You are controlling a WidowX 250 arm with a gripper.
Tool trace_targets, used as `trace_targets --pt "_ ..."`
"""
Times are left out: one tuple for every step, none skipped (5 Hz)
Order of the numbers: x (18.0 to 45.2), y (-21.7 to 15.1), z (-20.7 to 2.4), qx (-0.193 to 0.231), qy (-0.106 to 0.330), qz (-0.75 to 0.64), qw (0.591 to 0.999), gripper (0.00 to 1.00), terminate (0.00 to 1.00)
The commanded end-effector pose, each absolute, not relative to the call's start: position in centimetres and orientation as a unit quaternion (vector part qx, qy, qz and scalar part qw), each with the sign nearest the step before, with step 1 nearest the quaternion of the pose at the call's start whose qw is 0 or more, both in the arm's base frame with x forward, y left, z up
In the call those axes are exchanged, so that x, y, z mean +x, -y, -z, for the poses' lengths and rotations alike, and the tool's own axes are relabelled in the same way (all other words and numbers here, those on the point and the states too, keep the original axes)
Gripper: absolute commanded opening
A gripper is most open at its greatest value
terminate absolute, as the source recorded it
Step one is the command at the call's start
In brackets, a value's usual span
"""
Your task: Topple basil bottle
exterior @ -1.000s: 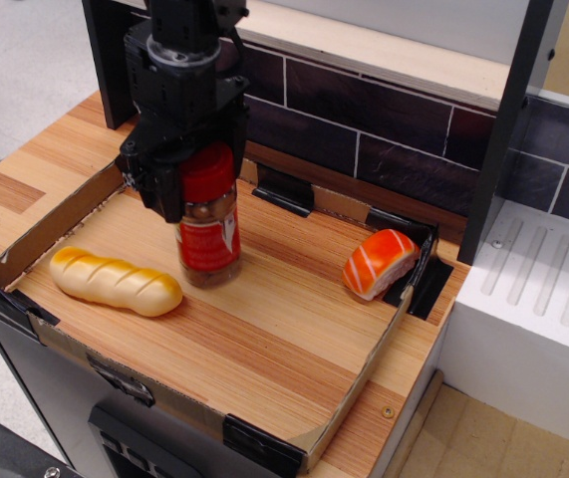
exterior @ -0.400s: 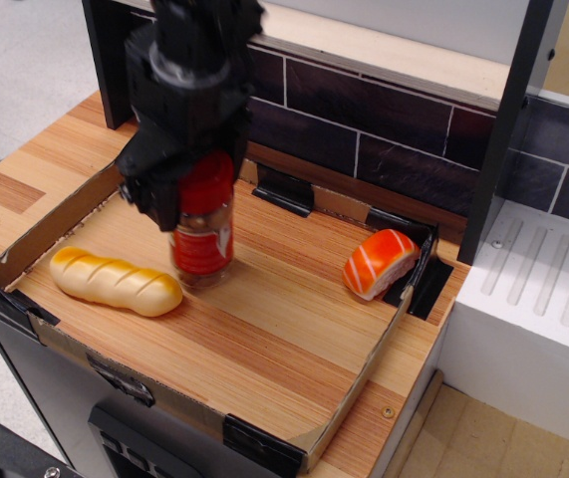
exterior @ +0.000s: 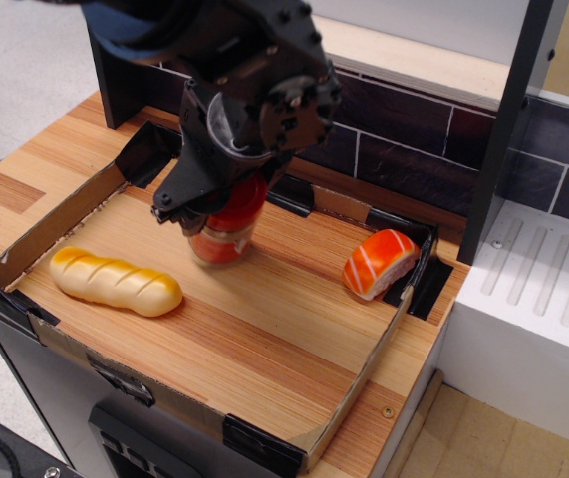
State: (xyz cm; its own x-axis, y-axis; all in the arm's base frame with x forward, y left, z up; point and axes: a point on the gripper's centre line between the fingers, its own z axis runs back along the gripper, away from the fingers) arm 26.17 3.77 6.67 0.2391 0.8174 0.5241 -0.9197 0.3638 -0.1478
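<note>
The basil bottle (exterior: 226, 231), a small clear jar with a red lid and red label, is in the middle-left of the tray, tilted strongly with its lid end up toward the back right and its base near the wood. My black gripper (exterior: 214, 204) is shut on the bottle around its lid and upper body and covers much of it. The arm leans in from the top of the view.
A yellow bread loaf (exterior: 115, 280) lies at the tray's front left. A salmon sushi piece (exterior: 380, 263) sits at the right corner. The low cardboard tray wall (exterior: 45, 232) rings the wooden floor. A dark tiled wall (exterior: 414, 129) stands behind, a white rack (exterior: 543, 299) to the right.
The gripper has rotated and swung to the right with the bottle, tipping it from upright to strongly tilted. Loaf and sushi have not moved.
</note>
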Motion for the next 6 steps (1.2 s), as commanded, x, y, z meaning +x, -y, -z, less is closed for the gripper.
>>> trace_targets --pt "26.4 -2.8 -5.2 0.076 0.250 -0.548 0.795 0.00 0.00" --pt "25.7 -2.3 -3.7 0.048 0.195 -0.549 0.811 0.00 0.00" --pt "25.5 -2.0 -2.9 0.041 0.158 -0.557 0.814 0.00 0.00" --pt "24.9 -1.8 -2.7 0.038 0.119 -0.573 0.810 1.00 0.00" --pt "24.4 -1.3 -2.8 0.023 0.106 -0.554 0.825 1.00 0.00" --pt "24.4 -1.0 -2.9 -0.002 0.104 -0.538 0.836 1.00 0.00"
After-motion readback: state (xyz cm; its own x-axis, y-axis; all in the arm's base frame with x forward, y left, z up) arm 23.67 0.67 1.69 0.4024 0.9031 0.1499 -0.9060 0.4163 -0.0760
